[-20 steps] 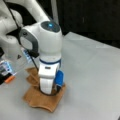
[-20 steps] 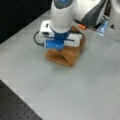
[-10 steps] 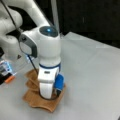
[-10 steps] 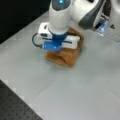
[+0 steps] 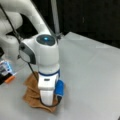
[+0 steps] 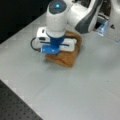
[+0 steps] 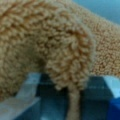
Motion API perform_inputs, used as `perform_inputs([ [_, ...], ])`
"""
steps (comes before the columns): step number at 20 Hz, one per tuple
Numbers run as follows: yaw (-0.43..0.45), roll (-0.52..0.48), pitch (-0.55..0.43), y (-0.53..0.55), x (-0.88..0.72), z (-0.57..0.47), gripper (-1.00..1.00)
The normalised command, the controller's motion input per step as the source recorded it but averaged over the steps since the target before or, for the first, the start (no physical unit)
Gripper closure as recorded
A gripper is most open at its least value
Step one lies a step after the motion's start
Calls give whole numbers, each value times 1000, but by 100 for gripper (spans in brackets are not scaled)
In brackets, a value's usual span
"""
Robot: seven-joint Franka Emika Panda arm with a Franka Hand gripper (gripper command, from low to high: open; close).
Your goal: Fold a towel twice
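The towel (image 5: 31, 92) is an orange-brown terry cloth lying folded into a small thick bundle on the grey table; it also shows under the arm's hand as the towel (image 6: 67, 58). My gripper (image 5: 48, 103) points straight down onto the bundle's near edge, and the white hand with its blue camera block hides the fingertips in both front views. In the wrist view the towel (image 7: 50, 37) fills the picture. A curled fold of it runs down into a narrow pinch in the gripper (image 7: 72, 102).
A small blue and orange object (image 5: 6, 72) sits at a front view's left, beside the arm's base. A bluish object (image 6: 102, 26) stands behind the arm. A dark perforated board (image 6: 15, 107) borders the table. A metal pole (image 5: 55, 17) rises at the back.
The hand has sunk a little lower onto the towel bundle and shifted slightly. The towel itself stays in the same spot.
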Motion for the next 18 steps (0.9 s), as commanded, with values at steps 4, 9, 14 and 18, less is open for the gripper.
perform_inputs([
  [4,-69,160,-68,-156,-29,-134,100],
  [9,-77,182,-90,-141,-51,-168,-100],
  [14,-70,175,-112,-113,-42,-104,-100],
  [18,-20,126,-124,-96,-4,-60,-100],
])
